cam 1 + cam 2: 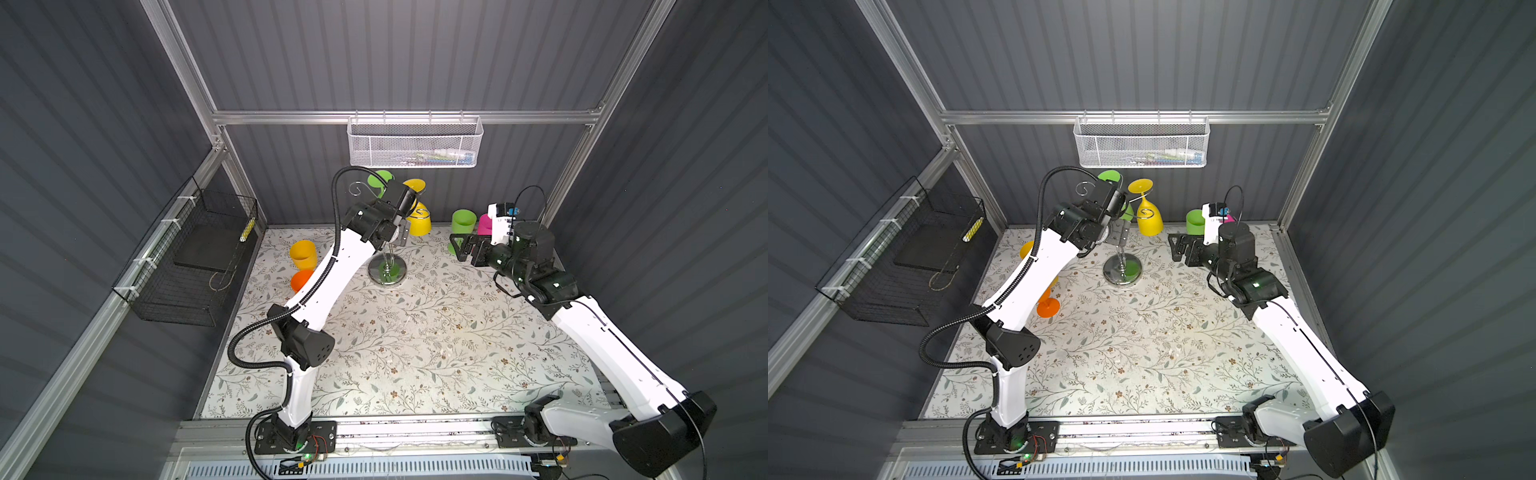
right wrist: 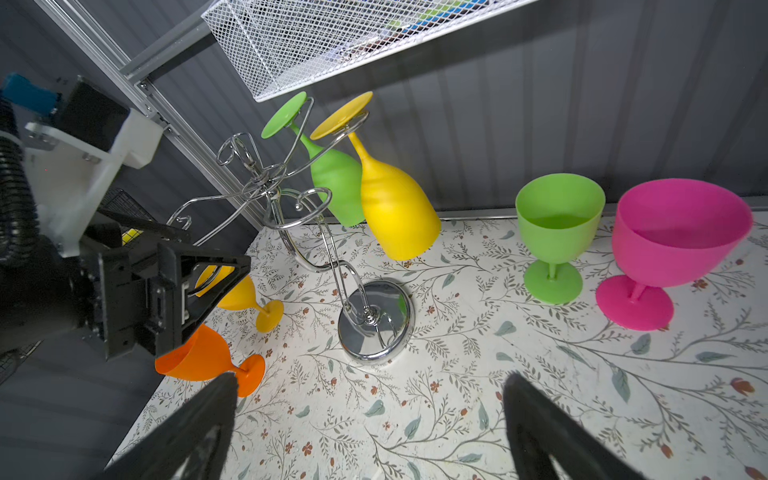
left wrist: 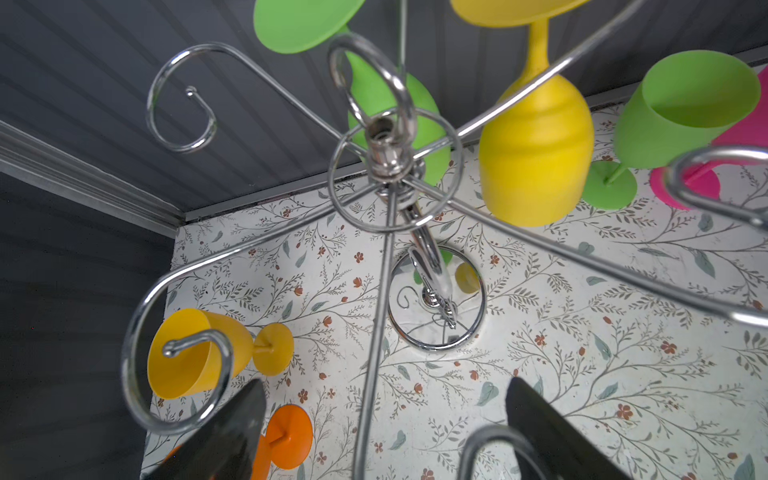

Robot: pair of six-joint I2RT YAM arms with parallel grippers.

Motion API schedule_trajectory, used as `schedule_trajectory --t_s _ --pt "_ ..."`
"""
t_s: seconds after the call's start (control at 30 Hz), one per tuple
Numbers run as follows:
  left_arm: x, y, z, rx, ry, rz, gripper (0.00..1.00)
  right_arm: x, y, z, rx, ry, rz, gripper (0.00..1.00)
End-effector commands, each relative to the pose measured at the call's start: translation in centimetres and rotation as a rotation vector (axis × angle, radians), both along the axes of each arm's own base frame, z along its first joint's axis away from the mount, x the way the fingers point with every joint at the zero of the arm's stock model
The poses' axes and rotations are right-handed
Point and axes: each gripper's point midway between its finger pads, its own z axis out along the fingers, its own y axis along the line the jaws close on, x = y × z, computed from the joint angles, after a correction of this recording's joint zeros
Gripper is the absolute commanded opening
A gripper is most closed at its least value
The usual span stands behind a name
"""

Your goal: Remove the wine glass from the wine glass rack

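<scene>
Two wine glasses hang bowl-down by their feet from the curled arms of the wine glass rack [image 1: 386, 270]: a hanging green wine glass [image 2: 336, 187] and, beside it, a hanging yellow wine glass [image 2: 395, 212], on the arms toward 12 and 1 o'clock in both top views. The rack stands on its chrome disc at the 12 o'clock end of the floral table [image 1: 415, 353].

The left gripper [image 3: 384, 384] is up among the rack's empty arms, its jaws spread and grasping nothing. The right gripper [image 2: 370, 380] is at 3 o'clock of the rack, well apart from it, jaws released and empty.

- 9 o'clock of the rack: tipped yellow glass [image 1: 303, 254] and tipped orange glass [image 1: 300, 280], on their sides
- 2 o'clock: upright green glass [image 1: 463, 222] beside upright pink glass [image 2: 673, 241]
- Back wall: white mesh basket [image 1: 413, 145]
- Left wall: black wire basket [image 1: 187, 266]
</scene>
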Motion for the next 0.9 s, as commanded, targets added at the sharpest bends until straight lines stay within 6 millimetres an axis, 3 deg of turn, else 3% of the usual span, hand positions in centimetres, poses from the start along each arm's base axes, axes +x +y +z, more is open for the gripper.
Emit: schedule_trajectory --t_s 0.0,0.27,0.57,0.87 --pt "-0.9 2.9 1.5 -0.014 0.002 0.037 0.90 -0.3 -0.3 0.1 0.007 0.000 -0.005 0.99" --pt "-0.5 6.2 1.3 0.001 0.018 0.080 0.90 -0.4 -0.1 0.1 0.016 0.003 0.005 0.99" --pt "1.2 9.2 2.0 0.007 -0.001 0.123 0.90 -0.3 0.1 -0.1 0.026 0.012 0.009 0.99" --pt "3.1 12.1 1.3 -0.032 0.014 0.165 0.91 -0.1 0.3 0.0 0.048 0.026 0.010 0.99"
